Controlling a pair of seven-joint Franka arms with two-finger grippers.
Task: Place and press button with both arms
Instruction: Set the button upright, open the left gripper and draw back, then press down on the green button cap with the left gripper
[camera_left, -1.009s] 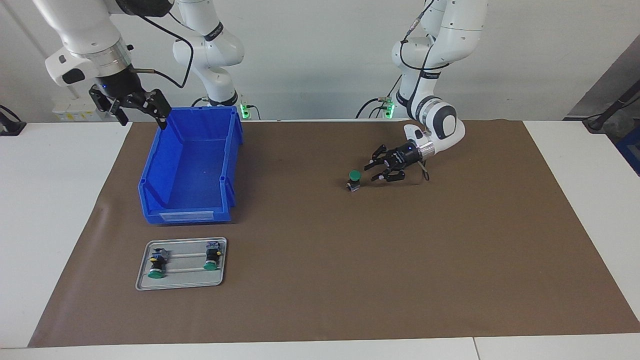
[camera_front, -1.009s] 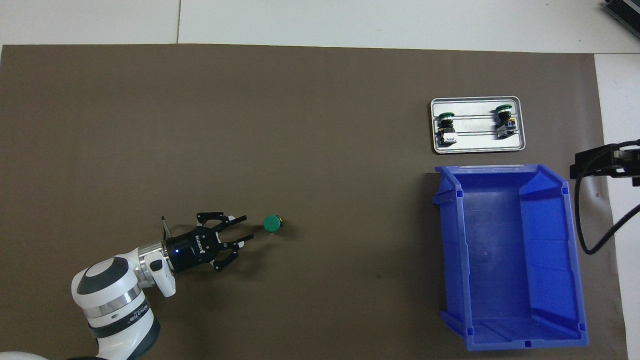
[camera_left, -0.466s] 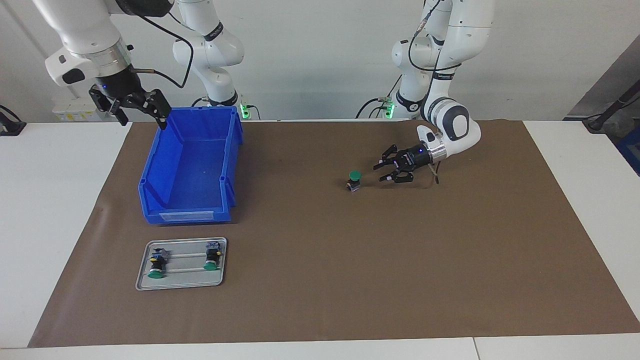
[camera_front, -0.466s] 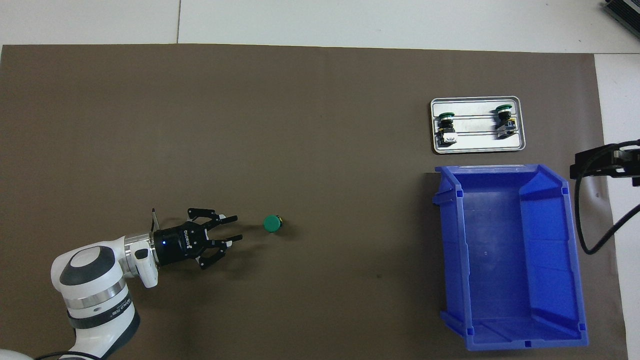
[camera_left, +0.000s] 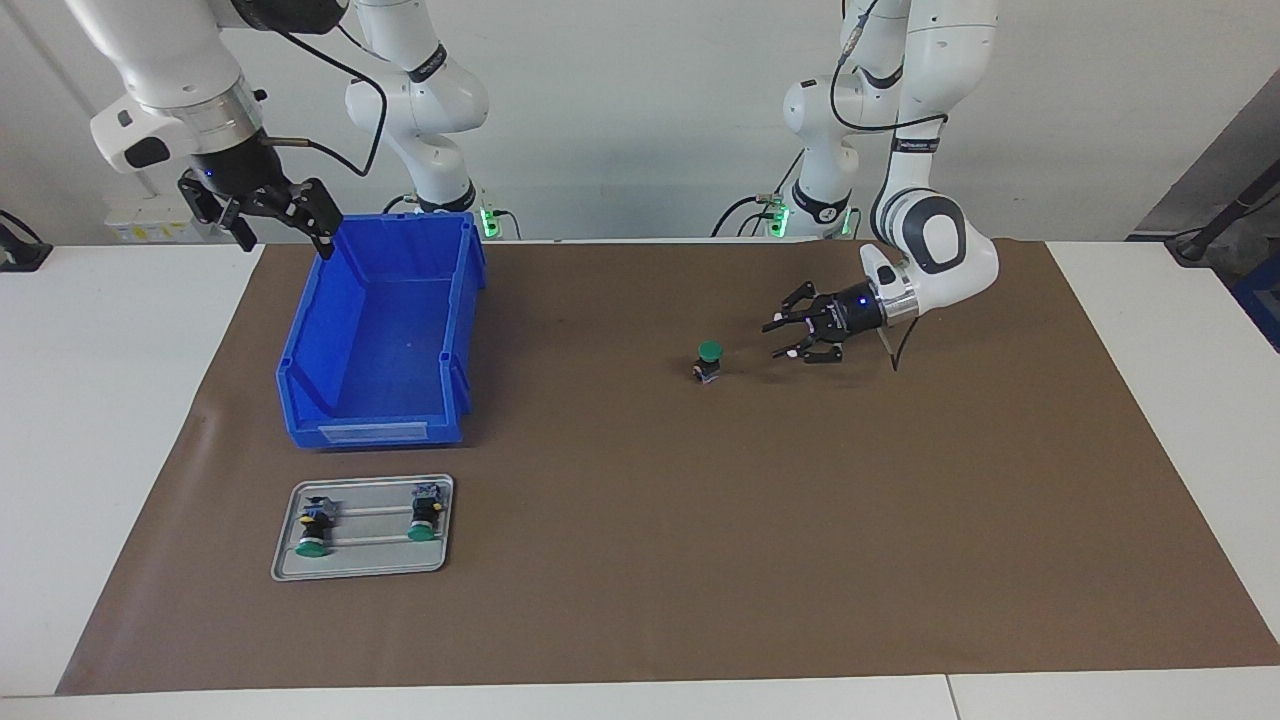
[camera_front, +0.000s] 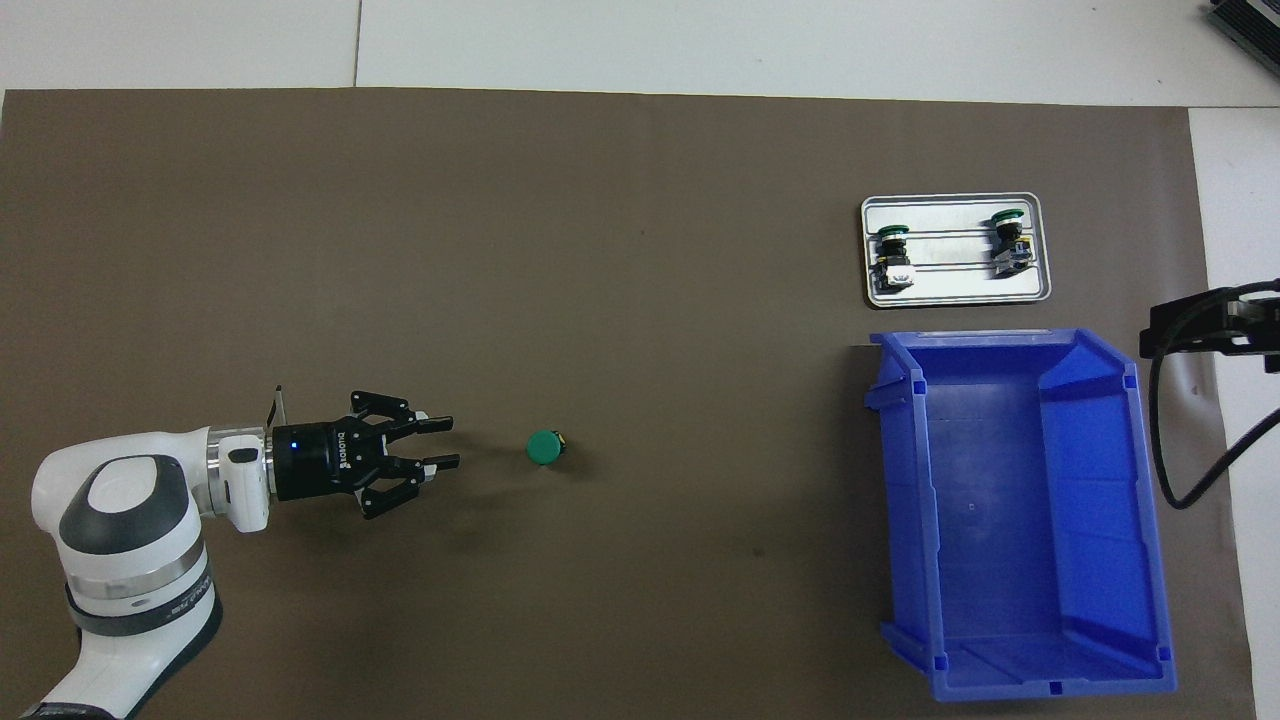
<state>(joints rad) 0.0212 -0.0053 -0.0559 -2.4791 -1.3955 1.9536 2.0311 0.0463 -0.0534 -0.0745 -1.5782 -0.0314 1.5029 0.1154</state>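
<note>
At the right arm's end, the right gripper (camera_left: 265, 215) waits with fingers spread, empty, over the rim of the blue plastic bin (camera_left: 380, 330). The small green-capped push-button with black barrel (camera_left: 708, 360) stands alone mid-mat, long axis upright, cap up. The left gripper (camera_left: 790, 335), fingers parted and empty, has drawn back from it toward its own end, so placing looks done and pressing remains.

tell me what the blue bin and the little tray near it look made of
Blue bin: likely moulded plastic, one even colour, smooth walls with a soft sheen. Tray: looks like thin metal, silver-grey with a brushed, faintly reflective face and a rolled rim.
</note>
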